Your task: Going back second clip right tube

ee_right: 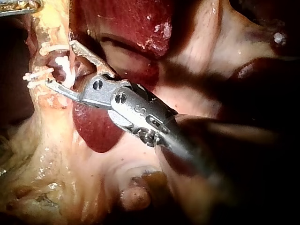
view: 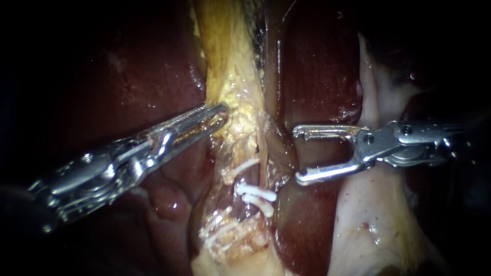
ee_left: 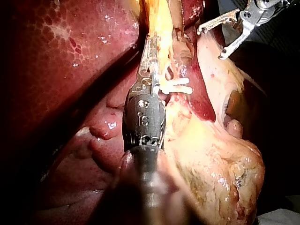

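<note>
White clips (view: 255, 195) cross the tube (view: 279, 148) running top to bottom at lower centre of the frame, while the nearer right instrument (view: 297, 155) hangs just upper right of them, jaws gaping wide and empty.

Noted dark red, glossy liver (view: 317, 66) on both sides of a yellowish, ragged strip of fatty tissue (view: 225, 56) running top to bottom. Recorded a pale, wet sheet of tissue (view: 373, 225) lying over the liver at right.
</note>
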Available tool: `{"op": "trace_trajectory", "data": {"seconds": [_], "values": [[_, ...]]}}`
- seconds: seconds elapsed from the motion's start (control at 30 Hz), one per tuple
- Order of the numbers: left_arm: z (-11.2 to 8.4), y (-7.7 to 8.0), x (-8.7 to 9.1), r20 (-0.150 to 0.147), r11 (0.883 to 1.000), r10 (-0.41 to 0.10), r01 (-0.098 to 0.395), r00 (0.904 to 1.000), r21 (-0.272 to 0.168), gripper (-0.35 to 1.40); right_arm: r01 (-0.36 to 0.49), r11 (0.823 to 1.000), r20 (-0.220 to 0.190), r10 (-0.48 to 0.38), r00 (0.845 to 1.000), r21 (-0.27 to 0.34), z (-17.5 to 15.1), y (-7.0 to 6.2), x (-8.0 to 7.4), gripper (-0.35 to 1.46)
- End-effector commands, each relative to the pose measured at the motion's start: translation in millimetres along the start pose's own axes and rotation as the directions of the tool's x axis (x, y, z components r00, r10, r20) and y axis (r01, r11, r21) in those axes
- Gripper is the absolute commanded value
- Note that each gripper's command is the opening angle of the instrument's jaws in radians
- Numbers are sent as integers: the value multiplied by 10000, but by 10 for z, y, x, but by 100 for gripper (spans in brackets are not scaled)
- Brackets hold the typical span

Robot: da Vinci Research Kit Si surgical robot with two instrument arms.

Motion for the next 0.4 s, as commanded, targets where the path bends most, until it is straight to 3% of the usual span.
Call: {"op": "trace_trajectory", "data": {"seconds": [0.03, 0.4], "values": [[0, 0, 0, -11, 10000, 10, -10, 10000, 1, -35, 4, 10000, -2, -4, 10000, 10, 0, -1, 0, 60], [1, 0, 0, -20, 10000, 26, -26, 10000, 18, -35, 5, 10000, -1, -5, 10000, 24, -2, -2, 1, 60]]}}
